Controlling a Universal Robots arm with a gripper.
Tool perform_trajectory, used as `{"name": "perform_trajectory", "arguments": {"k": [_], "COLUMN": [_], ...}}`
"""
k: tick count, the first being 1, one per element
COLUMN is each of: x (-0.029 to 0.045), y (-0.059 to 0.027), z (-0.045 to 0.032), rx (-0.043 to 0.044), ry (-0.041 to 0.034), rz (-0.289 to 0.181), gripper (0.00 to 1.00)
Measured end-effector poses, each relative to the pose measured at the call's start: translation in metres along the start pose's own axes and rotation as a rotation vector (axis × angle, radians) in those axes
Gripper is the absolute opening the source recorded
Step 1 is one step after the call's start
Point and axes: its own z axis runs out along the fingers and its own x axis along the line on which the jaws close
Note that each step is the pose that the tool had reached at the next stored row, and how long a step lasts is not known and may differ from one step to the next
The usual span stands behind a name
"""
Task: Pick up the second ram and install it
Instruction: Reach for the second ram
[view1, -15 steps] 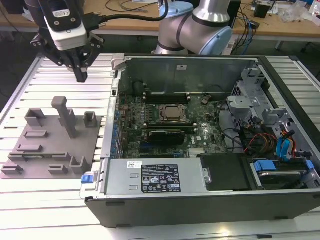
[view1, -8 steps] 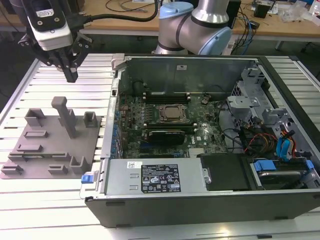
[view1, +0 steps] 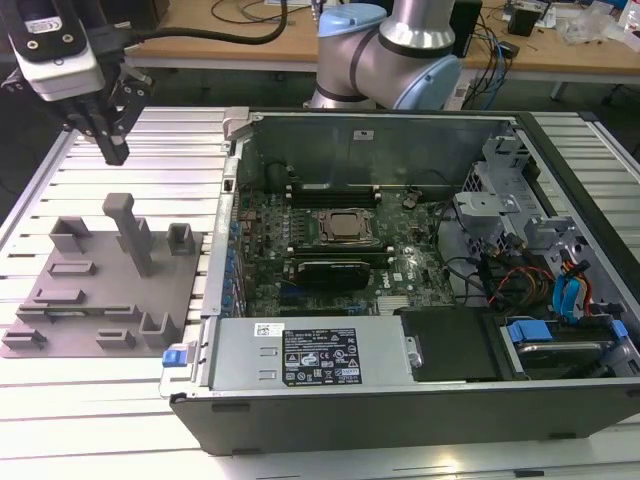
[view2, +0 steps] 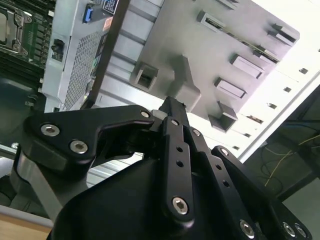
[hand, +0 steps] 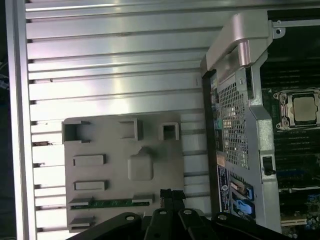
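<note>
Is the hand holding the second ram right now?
No: in the first wrist view the second ram lies on the grey fixture, outside the hand.

Robotics lab: slatted aluminium workbench (view1: 420, 460)

The second ram (hand: 110, 203) is lying on the fixture plate (view1: 100, 290), to the exterior view's left of the computer case (view1: 400, 420).

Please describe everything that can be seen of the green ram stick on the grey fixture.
The ram is a long, thin green board with small pale marks along it. It lies in a slot near one edge of the grey fixture. Only the fixture touches it; the hand hangs above, apart from it, holding nothing.
</note>
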Motion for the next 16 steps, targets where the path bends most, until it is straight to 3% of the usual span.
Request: {"name": "perform_trajectory", "arguments": {"k": [7, 16], "x": [0.019, 0.0342], "y": [-0.0014, -0.0026], "z": [-0.0003, -0.0003], "rx": [0.0, 0.0], "ry": [0.0, 0.0], "rz": [0.0, 0.0], "gripper": [0.08, 0.08]}}
